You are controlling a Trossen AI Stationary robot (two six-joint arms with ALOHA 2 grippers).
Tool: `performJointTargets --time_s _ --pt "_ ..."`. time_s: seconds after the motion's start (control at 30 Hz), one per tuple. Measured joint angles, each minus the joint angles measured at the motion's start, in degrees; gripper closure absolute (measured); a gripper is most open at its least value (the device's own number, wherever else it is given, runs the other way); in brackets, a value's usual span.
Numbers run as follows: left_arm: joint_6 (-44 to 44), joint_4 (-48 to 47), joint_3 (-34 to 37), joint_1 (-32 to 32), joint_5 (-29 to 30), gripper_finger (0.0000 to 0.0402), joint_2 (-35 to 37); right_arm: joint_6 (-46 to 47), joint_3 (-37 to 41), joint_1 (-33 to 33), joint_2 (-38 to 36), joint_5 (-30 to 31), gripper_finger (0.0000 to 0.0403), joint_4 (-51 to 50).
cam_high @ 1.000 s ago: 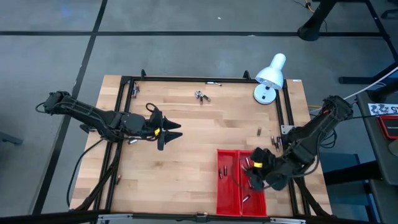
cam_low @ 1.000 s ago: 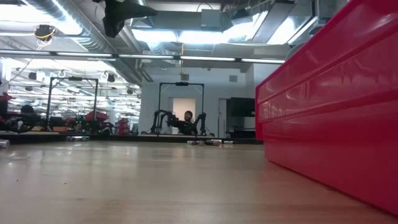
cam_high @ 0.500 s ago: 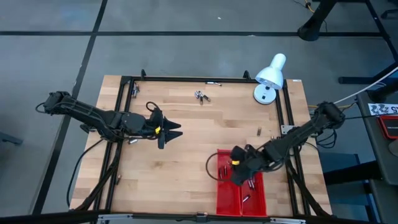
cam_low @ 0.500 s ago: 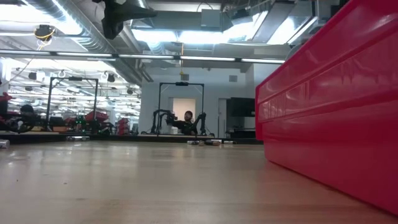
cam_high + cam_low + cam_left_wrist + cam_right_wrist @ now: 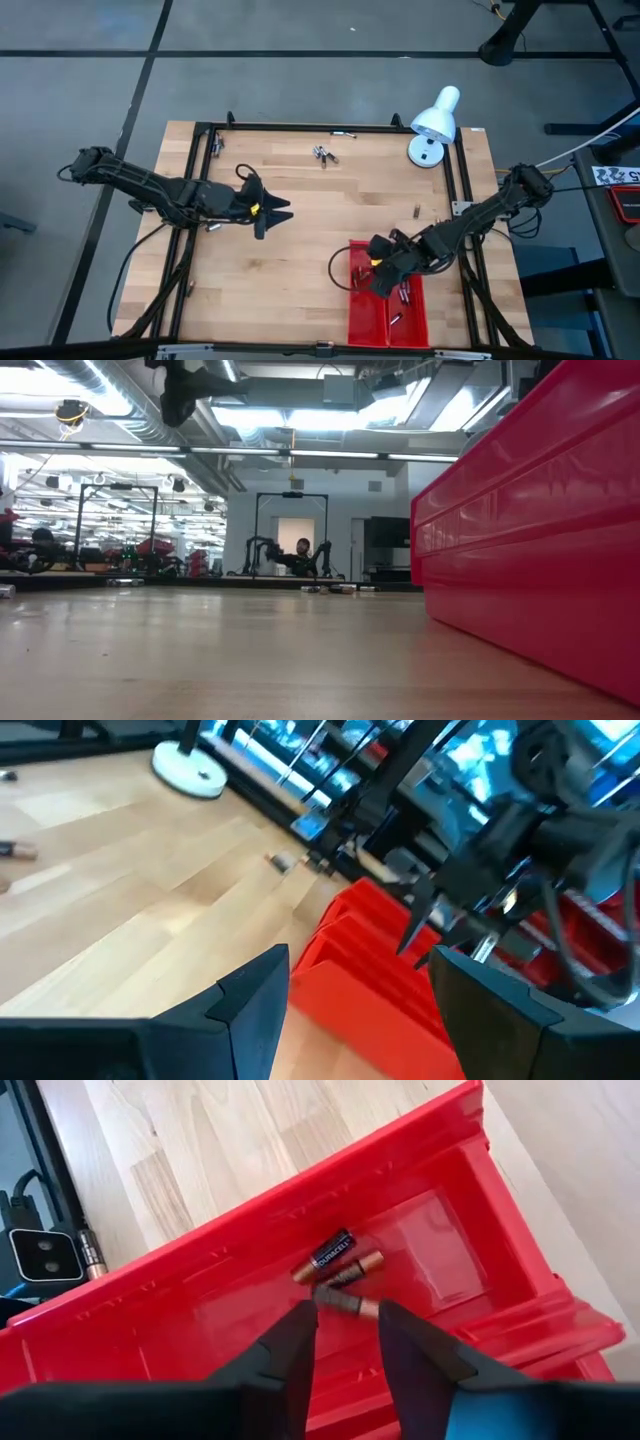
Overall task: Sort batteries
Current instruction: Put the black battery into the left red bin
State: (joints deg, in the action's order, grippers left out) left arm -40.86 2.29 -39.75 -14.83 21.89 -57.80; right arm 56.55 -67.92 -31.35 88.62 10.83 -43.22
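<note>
From overhead we cannot make out much inside the red plastic tray [image 5: 388, 318] at about 5 o'clock on the light wooden table [image 5: 300, 215], since the right arm's dark gripper [image 5: 381, 279] covers its upper part and the cells read only as small dark flecks. In the table-level view the tray [image 5: 530, 540] is cut off at the right edge and hides everything behind it. The right wrist view is clearer: three small cylindrical batteries [image 5: 337, 1270] with dark bodies and coppery ends lie together in one tray compartment, and the right gripper [image 5: 347, 1335] hovers just above them with its jaws apart, holding nothing. A few more tiny cells [image 5: 323, 154] lie loose near 12 o'clock on the table, by the white desk lamp [image 5: 434, 126] at 1 o'clock. The left arm reaches in from 9 o'clock, its gripper [image 5: 270, 213] held over the table's middle, jaws apart and empty in the left wrist view.
</note>
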Motion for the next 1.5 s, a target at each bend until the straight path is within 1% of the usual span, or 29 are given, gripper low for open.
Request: performJointTargets --time_s 0.13,0.3,0.37,0.47,0.53,0.6,0.67,0.77,0.83,0.87,0.93,1.0,1.13,1.3,1.5 --pt "-1.21 -4.49 0.00 -0.78 0.04 0.0171 0.00 -0.47 -0.54 0.02 -0.92 0.11 0.0282 -0.55" --pt "-5.33 -11.02 0.00 -3.85 -0.80 0.0171 0.00 -4.55 -3.13 0.02 -2.12 0.32 0.0281 -0.73" --pt "-7.55 -16.02 0.00 -5.63 -2.44 0.0171 0.00 -6.22 -4.50 0.02 -2.27 1.35 0.0281 -0.82" --pt "-15.43 -26.29 0.00 -8.08 -5.22 0.0171 0.00 -7.72 -6.11 0.02 -2.27 2.93 0.0281 -1.86" --pt "-20.42 -32.25 0.00 -9.94 -8.77 0.0171 -0.11 -8.64 -6.53 0.02 -2.27 3.29 0.0281 -1.79" --pt "-24.27 -36.06 0.00 -12.34 -13.76 0.0171 -0.82 -9.24 -6.58 0.02 -2.27 3.70 0.0281 -1.89" --pt "-29.50 -40.12 0.00 -15.06 -19.65 0.0171 -2.22 -9.98 -6.60 0.02 -2.27 3.70 0.0281 -1.97" --pt "-39.80 -47.68 0.00 -19.38 -28.89 0.0171 -5.59 -10.57 -6.62 0.28 -2.27 3.74 0.0281 -1.99" --pt "-46.10 -50.86 0.00 -23.01 -34.54 0.0171 -7.87 -10.59 -6.62 0.69 -2.27 3.72 0.0281 -1.99" --pt "-48.69 -51.48 0.00 -24.86 -37.15 0.0171 -9.03 -10.59 -6.62 0.79 -2.27 3.77 0.0281 -1.97" --pt "-53.79 -50.95 0.00 -28.59 -40.27 0.0171 -11.36 -10.99 -6.62 1.42 -2.27 4.60 0.0281 -1.97" --pt "-58.39 -50.20 0.00 -31.92 -41.35 0.0171 -13.61 -11.14 -6.62 1.51 -2.27 5.18 0.0281 -1.94" --pt "-65.24 -49.43 0.00 -37.02 -41.66 0.0171 -17.73 -11.93 -6.62 1.49 -2.27 6.58 0.0281 -1.92" --pt "-68.28 -48.65 -0.02 -39.85 -40.87 0.0171 -21.03 -12.56 -6.62 1.51 -2.27 6.58 0.0281 -1.90" --pt "-68.76 -45.11 -0.02 -40.30 -40.65 0.0171 -23.22 -13.67 -6.62 2.82 -2.27 5.95 0.0281 -1.86"
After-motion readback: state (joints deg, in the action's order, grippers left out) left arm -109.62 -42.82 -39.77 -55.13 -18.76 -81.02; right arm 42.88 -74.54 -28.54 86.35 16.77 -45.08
